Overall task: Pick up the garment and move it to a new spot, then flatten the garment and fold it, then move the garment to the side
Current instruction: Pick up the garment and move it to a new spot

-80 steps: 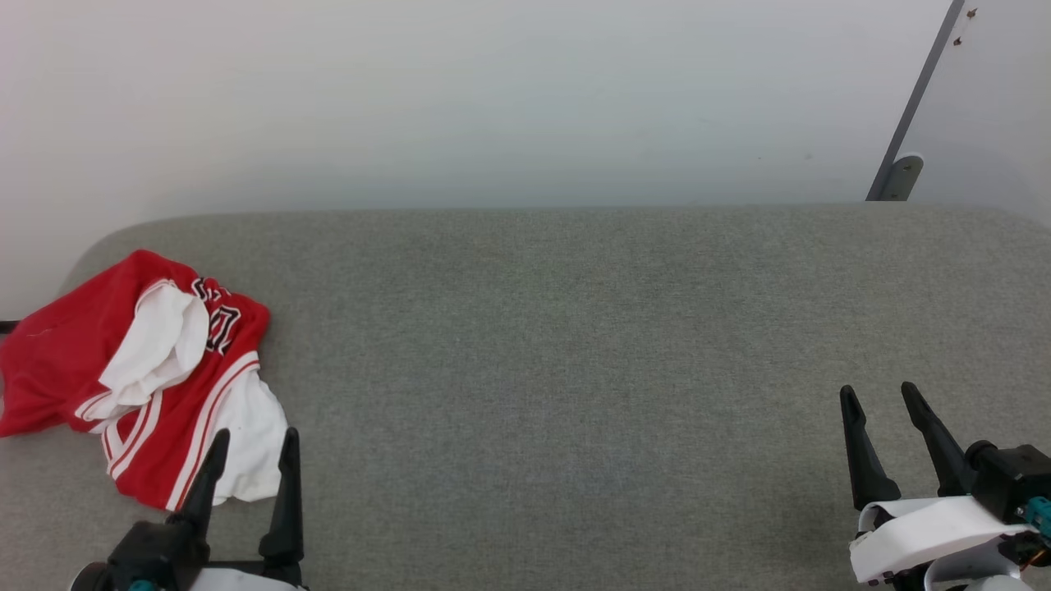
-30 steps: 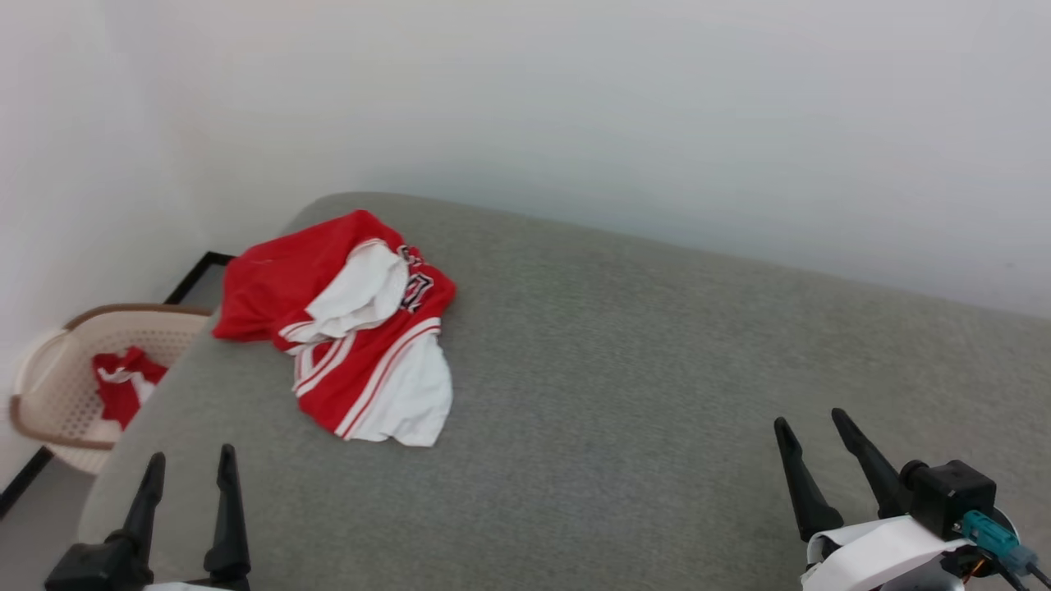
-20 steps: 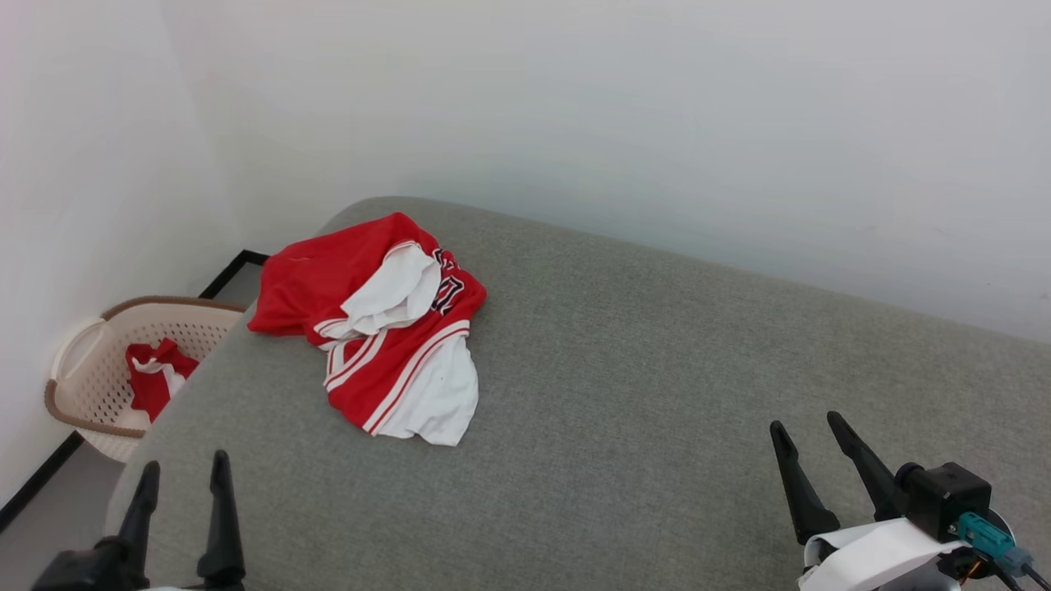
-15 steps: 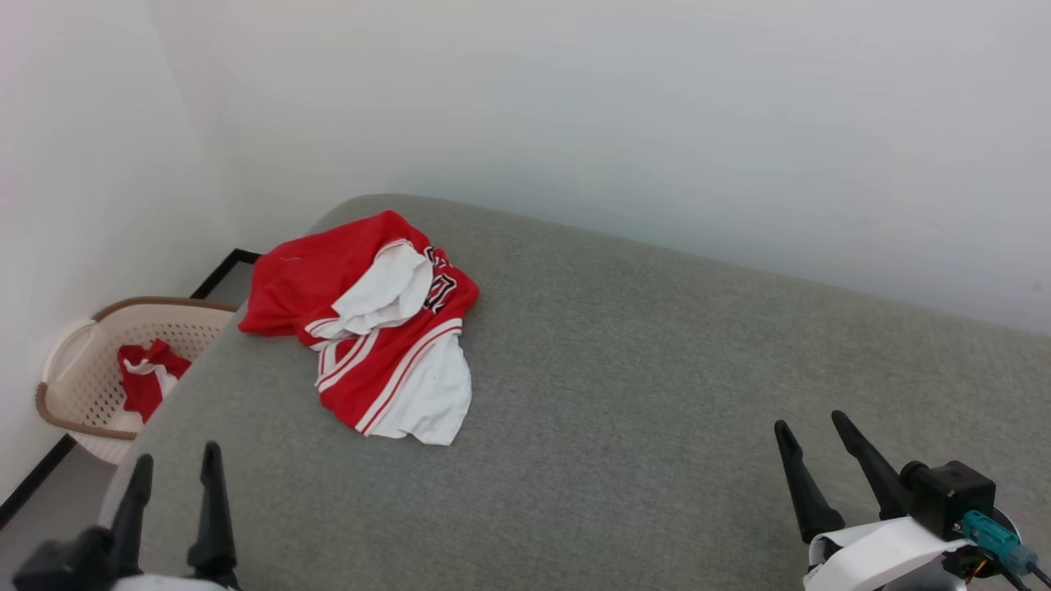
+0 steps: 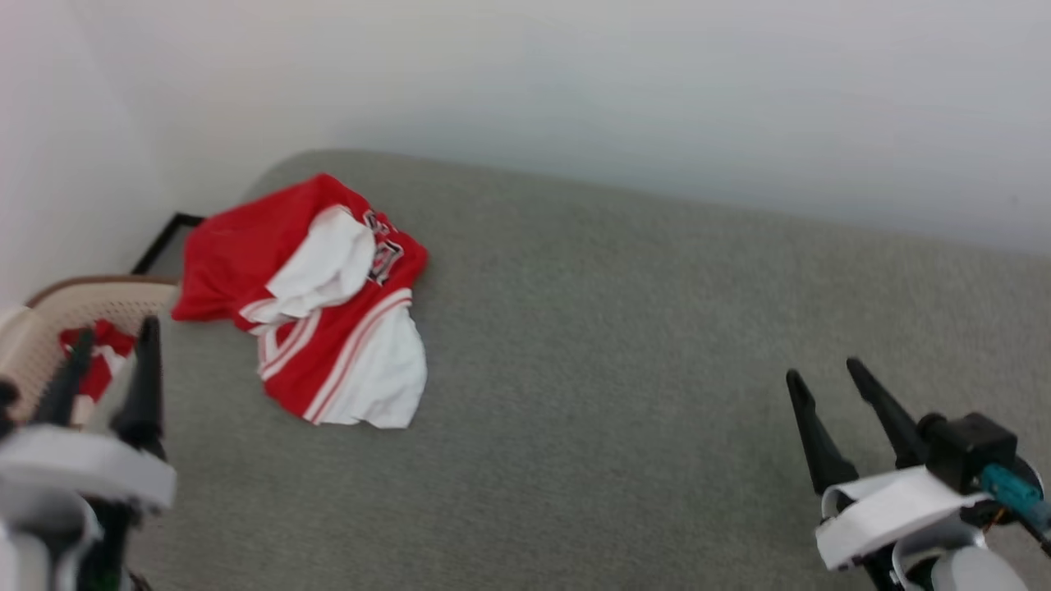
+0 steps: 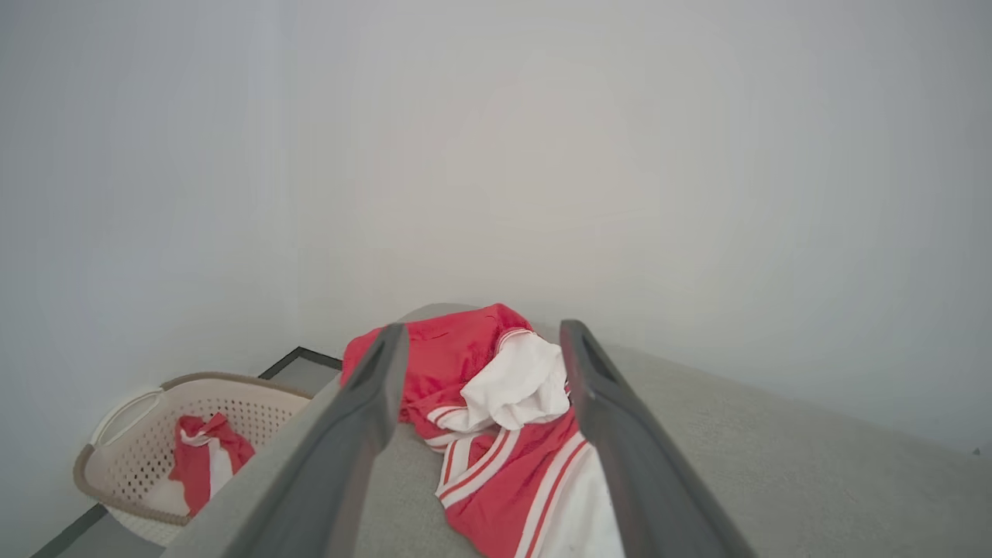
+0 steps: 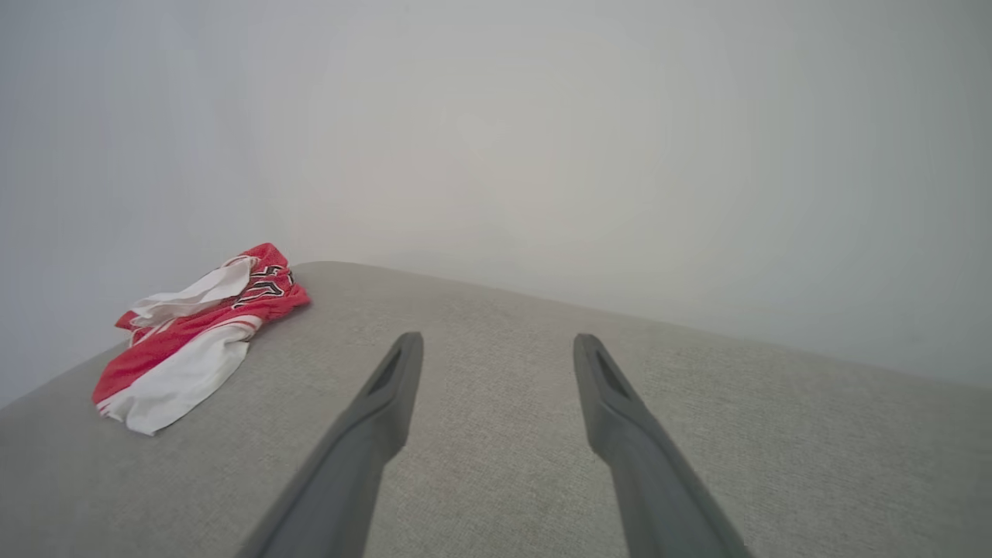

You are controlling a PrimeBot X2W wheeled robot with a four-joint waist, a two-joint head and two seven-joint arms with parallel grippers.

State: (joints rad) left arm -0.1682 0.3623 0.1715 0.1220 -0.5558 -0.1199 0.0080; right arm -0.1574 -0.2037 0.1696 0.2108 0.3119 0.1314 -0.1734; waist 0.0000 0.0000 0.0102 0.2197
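While both grippers stand wide open and empty, steer your left gripper (image 5: 115, 338) onto the red jersey (image 5: 304, 304), crumpled at the grey cushion's (image 5: 616, 369) far left corner. Pinch a thick fold, not the loose white hem. The right gripper (image 5: 824, 371) hangs well apart. The left wrist view frames the jersey between its fingers and shows the laundry basket's (image 6: 263, 407) small red scrap (image 6: 198, 465) more plainly than the head view.

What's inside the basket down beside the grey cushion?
A small red cloth with white edging lies crumpled in the basket. Whatever is beneath it is covered, and the grey cushion hides part of the basket's floor.
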